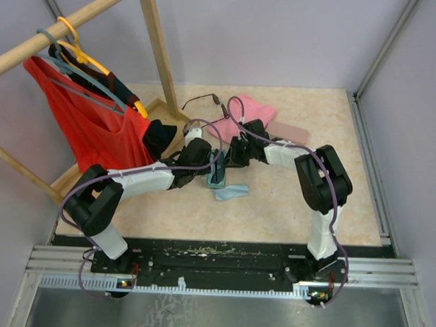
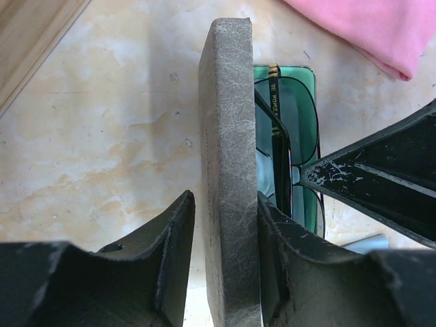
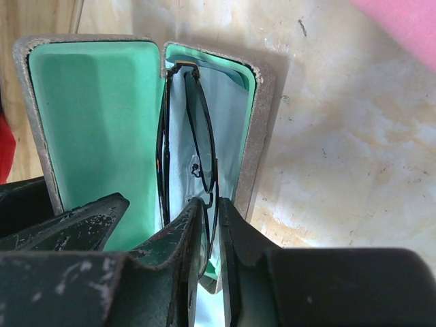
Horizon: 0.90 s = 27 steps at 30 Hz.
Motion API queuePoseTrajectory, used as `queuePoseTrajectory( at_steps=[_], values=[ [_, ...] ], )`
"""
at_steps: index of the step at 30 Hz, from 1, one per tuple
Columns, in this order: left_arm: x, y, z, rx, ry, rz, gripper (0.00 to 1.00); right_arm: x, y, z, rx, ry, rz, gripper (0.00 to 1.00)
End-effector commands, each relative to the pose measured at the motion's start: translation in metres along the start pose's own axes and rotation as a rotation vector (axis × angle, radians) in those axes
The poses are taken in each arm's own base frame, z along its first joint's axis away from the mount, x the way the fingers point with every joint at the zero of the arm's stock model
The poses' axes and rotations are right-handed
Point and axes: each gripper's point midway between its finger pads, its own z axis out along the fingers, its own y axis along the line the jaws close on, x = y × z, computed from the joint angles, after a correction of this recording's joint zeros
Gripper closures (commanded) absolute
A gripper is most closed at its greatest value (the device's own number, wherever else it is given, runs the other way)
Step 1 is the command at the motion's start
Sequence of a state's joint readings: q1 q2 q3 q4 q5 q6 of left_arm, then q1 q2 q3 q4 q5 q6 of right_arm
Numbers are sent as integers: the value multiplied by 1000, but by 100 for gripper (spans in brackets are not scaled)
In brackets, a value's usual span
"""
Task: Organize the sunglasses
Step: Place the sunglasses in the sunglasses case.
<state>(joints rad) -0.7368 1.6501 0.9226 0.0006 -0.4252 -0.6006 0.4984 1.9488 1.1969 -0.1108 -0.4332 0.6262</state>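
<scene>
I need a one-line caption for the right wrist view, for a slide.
Right tool releases folded sunglasses inside the open green-lined case.

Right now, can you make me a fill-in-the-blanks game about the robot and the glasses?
1. The open case is ___ inside.
2. The grey lid is clamped in the jaws of the ___ arm.
3. The right arm's jaws release the sunglasses, which sit inside the ___.
4. The shirt hanging on the rack is ___.

Missing words: green; left; case; red.
</scene>
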Motion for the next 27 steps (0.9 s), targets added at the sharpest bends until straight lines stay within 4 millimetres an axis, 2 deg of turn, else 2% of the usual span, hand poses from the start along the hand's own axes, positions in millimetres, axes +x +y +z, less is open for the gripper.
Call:
queuePoseTrajectory(
  at_steps=[1,12,27],
  values=[
    [-9,1,-6,13,-25,-2,55,-20,19,-8,-15,-52,-67,82],
    [-10,1,-6,16,-25,1,55,-23,15,-18,39,-67,-99,76],
    [-11,2,-7,14,-27,1,55,-32,-2,-32,174,-113,-165,66]
  ],
)
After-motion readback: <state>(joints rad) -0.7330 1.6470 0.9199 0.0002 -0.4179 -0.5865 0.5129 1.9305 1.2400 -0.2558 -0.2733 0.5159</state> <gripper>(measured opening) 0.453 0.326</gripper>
